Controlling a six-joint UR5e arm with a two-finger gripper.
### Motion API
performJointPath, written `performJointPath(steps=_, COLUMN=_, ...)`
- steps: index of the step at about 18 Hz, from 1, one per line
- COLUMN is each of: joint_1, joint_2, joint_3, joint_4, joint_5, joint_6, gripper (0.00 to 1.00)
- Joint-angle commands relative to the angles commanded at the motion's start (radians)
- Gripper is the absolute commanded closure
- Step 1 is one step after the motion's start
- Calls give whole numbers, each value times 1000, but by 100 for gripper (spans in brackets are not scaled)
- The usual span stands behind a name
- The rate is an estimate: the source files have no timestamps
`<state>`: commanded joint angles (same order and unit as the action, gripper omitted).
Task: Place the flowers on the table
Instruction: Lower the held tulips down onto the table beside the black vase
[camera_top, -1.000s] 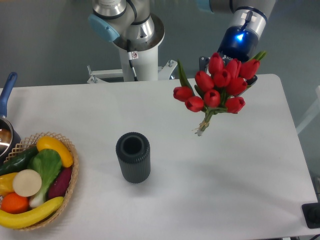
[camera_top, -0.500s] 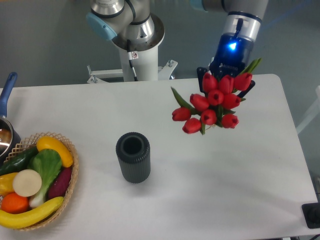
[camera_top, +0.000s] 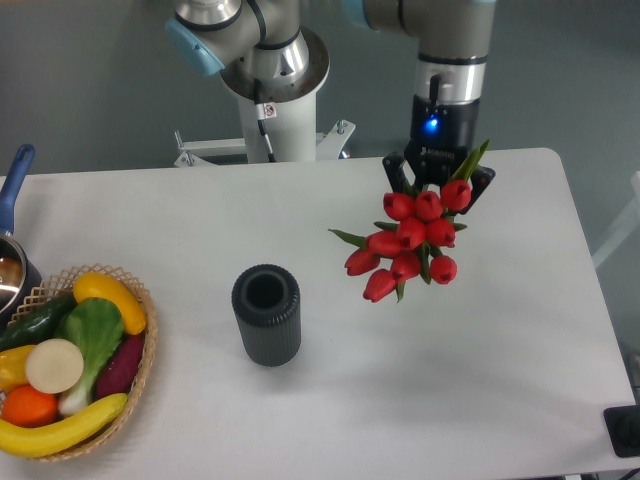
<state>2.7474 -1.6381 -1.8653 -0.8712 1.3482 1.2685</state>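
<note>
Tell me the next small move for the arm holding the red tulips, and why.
Probably lower the bunch of red tulips straight down toward the bare white tabletop. The black two-finger pincer grips the bunch at its stems, blooms hanging in the air, and the ribbed dark grey vase stands well apart to the side, so the descent looks unobstructed.

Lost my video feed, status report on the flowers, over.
Gripper shut on flowers, held above table. Vase off to the side, landing area unobstructed.

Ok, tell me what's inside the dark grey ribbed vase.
The dark grey ribbed cylindrical vase shows only a dark opening with nothing sticking out; its bottom is hidden in shadow.
</note>
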Motion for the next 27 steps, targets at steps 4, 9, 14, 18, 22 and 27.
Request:
performJointPath(steps=4, joint_1=-49, joint_2=-97, joint_3=0, joint_4=-3, joint_5=182, joint_6=23, gripper=63)
performJointPath(steps=9, joint_1=-77, joint_2=-198, joint_3=32, joint_4=-3, joint_5=265, joint_6=26, gripper=63)
performJointPath(steps=14, joint_1=-109, joint_2=-270, joint_3=54, joint_4=0, joint_5=331, joint_6=28, gripper=63)
performJointPath(steps=18, joint_1=-112, joint_2=-313, joint_3=57, joint_4=3, joint_5=332, joint_6=26, gripper=63)
performJointPath(steps=22, joint_1=-118, joint_2=-354, joint_3=66, joint_4=9, joint_5=331, joint_6=26, gripper=63)
performJointPath(steps=27, joint_1=-118, joint_2=-367, joint_3=78, joint_4=11, joint_5=330, joint_6=26, gripper=42)
